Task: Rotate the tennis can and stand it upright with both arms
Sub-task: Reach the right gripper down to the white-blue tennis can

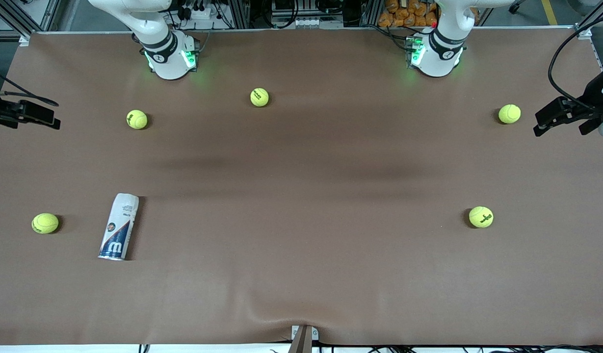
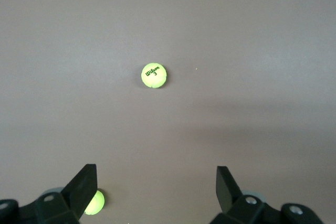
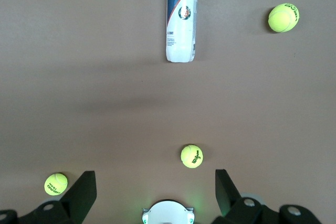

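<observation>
**Can lying flat, both pincers waiting wide open**

Front view: you are seeing the tennis can [image 1: 118, 226] lying on its side on the tabletop [image 1: 301, 274], toward the right arm's end. A ball [image 1: 45, 223] is sitting beside it, with nothing touching the can. The right pincer [image 1: 34, 113] and left pincer [image 1: 559, 116] are hovering over opposite edges.

Left wrist view: the left pincer's fingers [image 2: 84, 184] are gaping, empty, over two balls [image 2: 154, 75].

Right wrist view: the right pincer's fingers [image 3: 84, 192] are spread, holding nothing.
</observation>
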